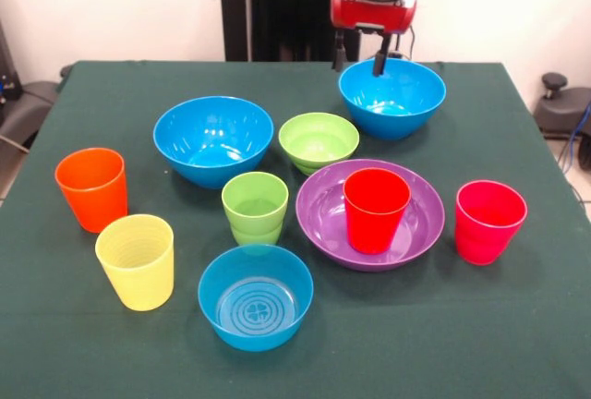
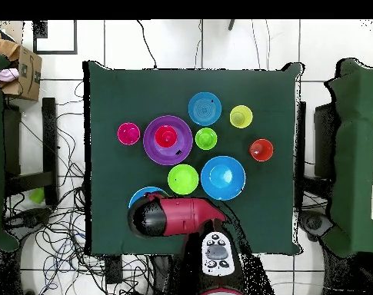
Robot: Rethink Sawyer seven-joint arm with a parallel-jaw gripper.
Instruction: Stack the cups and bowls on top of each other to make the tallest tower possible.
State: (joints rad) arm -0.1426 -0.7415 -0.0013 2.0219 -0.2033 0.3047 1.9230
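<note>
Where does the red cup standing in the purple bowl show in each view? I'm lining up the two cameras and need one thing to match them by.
Front view: the red cup stands right of centre, inside the purple bowl.
Overhead view: the red cup sits left of centre, in the same purple bowl.
Shared landmark: the small green bowl beside the purple bowl, toward the robot.

wall [image 1: 111, 2]: white | floor [image 2: 174, 42]: white tiles, loose cables [image 2: 51, 238] | table [image 1: 277, 371]: dark green cloth
</note>
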